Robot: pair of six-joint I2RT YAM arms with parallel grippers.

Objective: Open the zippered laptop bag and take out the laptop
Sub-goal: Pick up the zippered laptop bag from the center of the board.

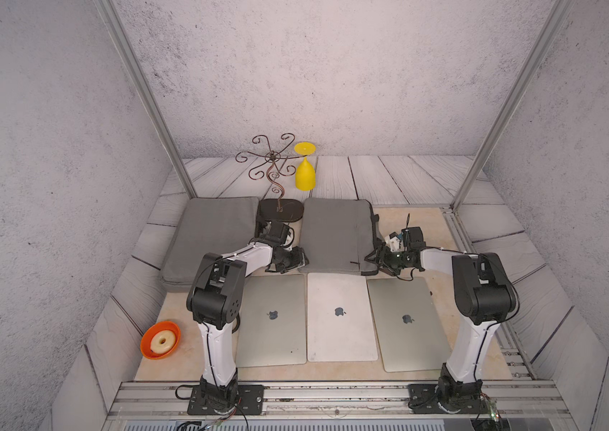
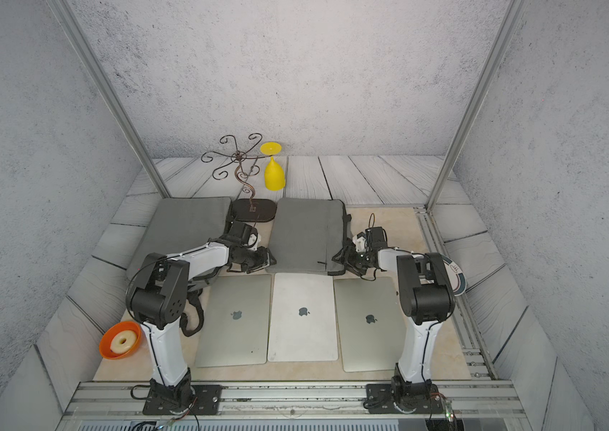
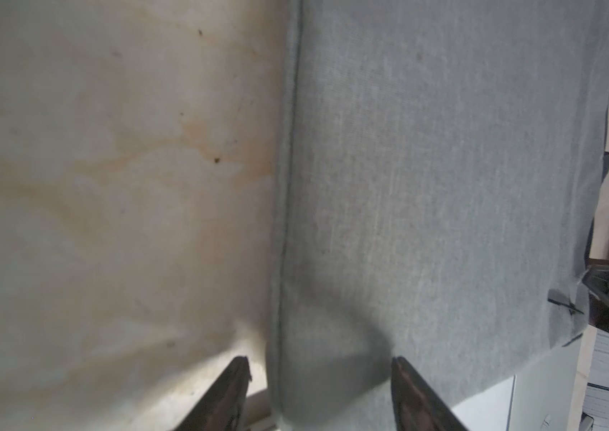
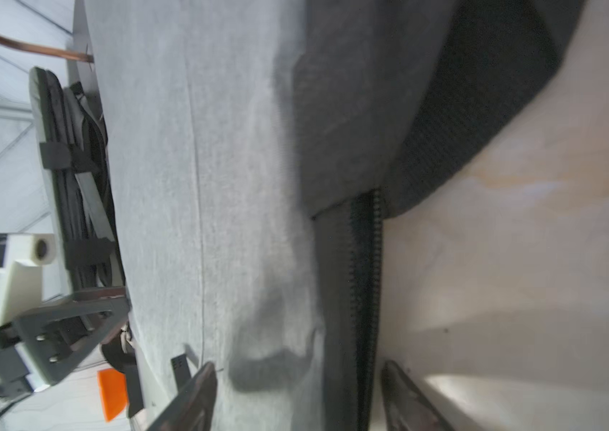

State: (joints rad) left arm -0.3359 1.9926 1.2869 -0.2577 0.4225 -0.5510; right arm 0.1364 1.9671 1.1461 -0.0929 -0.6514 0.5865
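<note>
At the far middle of the tabletop lies the grey laptop bag (image 1: 336, 231), flat, its fabric hiding whatever it holds. Its zipper (image 4: 364, 283) shows only in the right wrist view, as a black toothed band along the bag's right edge. The pull I cannot make out. Farther along, a dark ribbed panel (image 4: 482, 97) folds out from under a grey flap, too blurred to say whether that is the opening.

The right gripper (image 1: 377, 257) sits at the bag's near right corner. Its fingers (image 4: 202, 384) are spread, one over the grey top and one over the bare table, with the zipper band between them; only their ends are in frame. The left gripper (image 1: 300, 262) is at the near left corner, likewise spread, with the bag's seamed edge between its fingers. A strip of table shows between one finger and the fabric, and I cannot judge whether it touches.

Just nearer than the bag, three closed Apple laptops (image 1: 340, 317) lie side by side, the middle one paler. To the left lies a second grey bag (image 1: 209, 235), its near end covered by the left arm. Between the two bags' far ends stands a curled-wire rack (image 1: 282, 211) on a dark oval base, with an upturned yellow wine glass (image 1: 305, 175) just beside it. At the near left, an orange bowl (image 1: 148, 352) holds a pale doughnut (image 1: 163, 340). In a top view a round plate (image 2: 458, 278) peeks out behind the right arm, mostly hidden.
</note>
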